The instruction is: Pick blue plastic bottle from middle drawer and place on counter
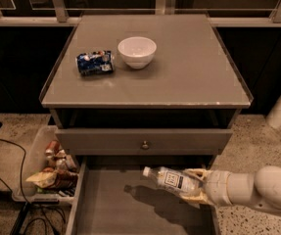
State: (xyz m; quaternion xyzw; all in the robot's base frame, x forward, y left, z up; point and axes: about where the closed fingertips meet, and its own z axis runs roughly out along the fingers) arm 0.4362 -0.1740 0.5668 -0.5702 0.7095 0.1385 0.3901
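Observation:
The blue plastic bottle (172, 179), clear with a white cap and white label, is held tilted above the open middle drawer (110, 209), cap pointing up-left. Its shadow falls on the drawer's grey floor. My gripper (193, 184) comes in from the right on a white arm and is shut on the bottle's base end. The counter (189, 72) is the flat grey cabinet top above, well clear of the bottle.
A white bowl (137, 52) and a crushed blue-and-white can (95, 63) sit on the counter's left half. A closed drawer front with a round knob (145, 144) lies just above the bottle. A bin of snack packets (52, 168) stands on the floor at left, with cables nearby.

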